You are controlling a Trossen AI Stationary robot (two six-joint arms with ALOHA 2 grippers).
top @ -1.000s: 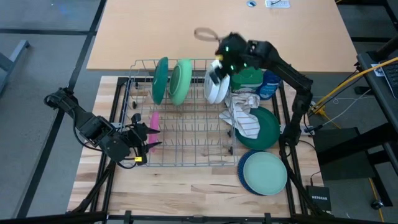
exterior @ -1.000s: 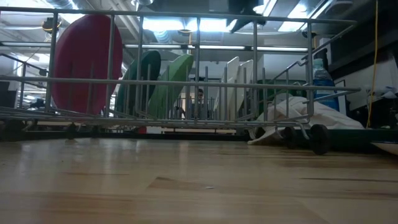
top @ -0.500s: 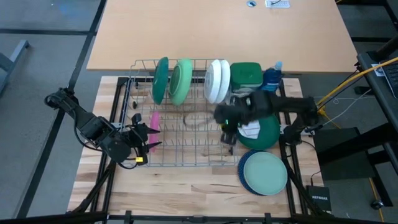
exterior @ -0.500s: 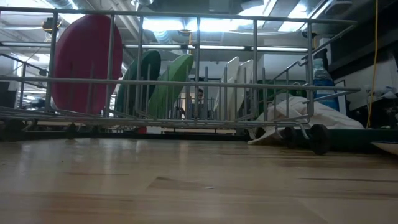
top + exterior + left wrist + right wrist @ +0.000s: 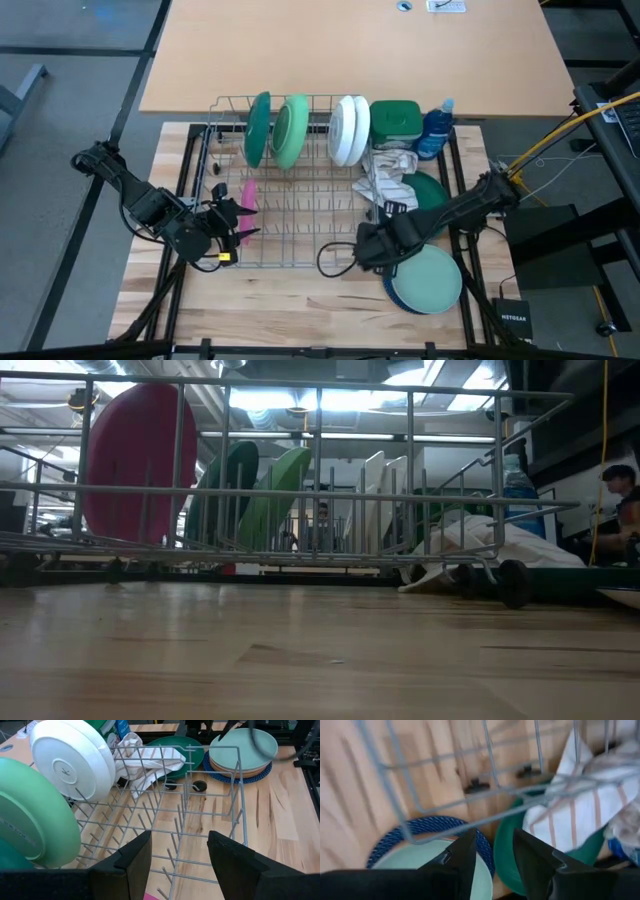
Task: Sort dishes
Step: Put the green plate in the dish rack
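Note:
A wire dish rack (image 5: 290,215) stands mid-table. In its far slots a dark green plate (image 5: 258,128), a light green plate (image 5: 290,130) and white plates (image 5: 348,130) stand on edge. A pink plate (image 5: 248,195) stands on edge at its left. A pale teal plate (image 5: 428,275) tops a stack on a navy plate (image 5: 427,826) at the near right. Another dark green plate (image 5: 435,200) lies flat under the cloth. My right gripper (image 5: 372,250) is open and empty, low by the rack's near right corner, beside the stack. My left gripper (image 5: 235,222) is open and empty at the rack's near left.
A green square-lidded tub (image 5: 397,120) and a blue bottle (image 5: 435,128) stand at the far right. A beige-and-white cloth (image 5: 390,180) lies at the rack's right side and over the flat green plate. A person (image 5: 620,490) shows beyond the table.
My right gripper has gone from the white plates at the rack's far side toward the table's near edge and down, ending by the rack's near right corner beside the plate stack. The white plates stay standing in the rack.

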